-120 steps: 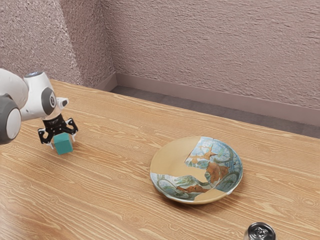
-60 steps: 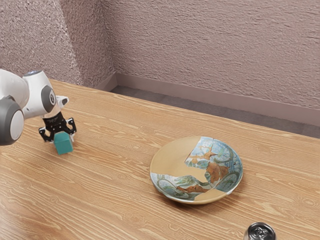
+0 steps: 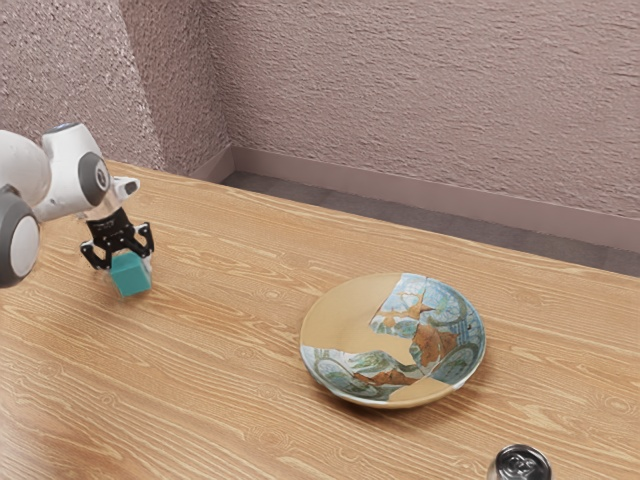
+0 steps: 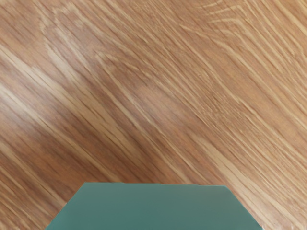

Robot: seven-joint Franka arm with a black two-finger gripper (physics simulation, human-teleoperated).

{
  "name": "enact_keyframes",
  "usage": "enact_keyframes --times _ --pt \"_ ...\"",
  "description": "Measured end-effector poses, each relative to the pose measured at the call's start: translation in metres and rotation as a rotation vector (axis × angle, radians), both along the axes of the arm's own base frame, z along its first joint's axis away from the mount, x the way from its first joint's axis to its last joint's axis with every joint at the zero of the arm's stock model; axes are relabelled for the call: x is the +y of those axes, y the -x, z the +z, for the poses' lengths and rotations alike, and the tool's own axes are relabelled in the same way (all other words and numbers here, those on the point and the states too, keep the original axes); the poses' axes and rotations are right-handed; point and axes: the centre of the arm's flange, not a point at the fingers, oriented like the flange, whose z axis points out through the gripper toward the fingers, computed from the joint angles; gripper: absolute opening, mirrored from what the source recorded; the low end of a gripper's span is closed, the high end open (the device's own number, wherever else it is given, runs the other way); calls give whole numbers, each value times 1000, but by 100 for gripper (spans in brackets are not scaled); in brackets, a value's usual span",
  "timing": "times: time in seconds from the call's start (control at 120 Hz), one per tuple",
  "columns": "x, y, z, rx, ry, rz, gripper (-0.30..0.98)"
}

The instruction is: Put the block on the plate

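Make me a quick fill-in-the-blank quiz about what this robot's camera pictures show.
The gripper holds the teal block between its two ____.
The plate rests on a table made of ____.
In the exterior view, the can is closer to the ____ than to the block.

Missing words: fingers; wood; plate.

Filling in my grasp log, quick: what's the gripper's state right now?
Gripper: closed, holding the teal block.
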Motion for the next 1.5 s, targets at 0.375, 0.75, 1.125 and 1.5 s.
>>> enact_keyframes --times 0.375,0.75,1.125,1.5 --pt "-135 -37 104 -100 60 -269 39" --pt "-344 -32 195 -129 34 -635 39" --pt "-523 9 206 -99 120 -842 39" --pt "-570 -8 125 -31 220 -804 39"
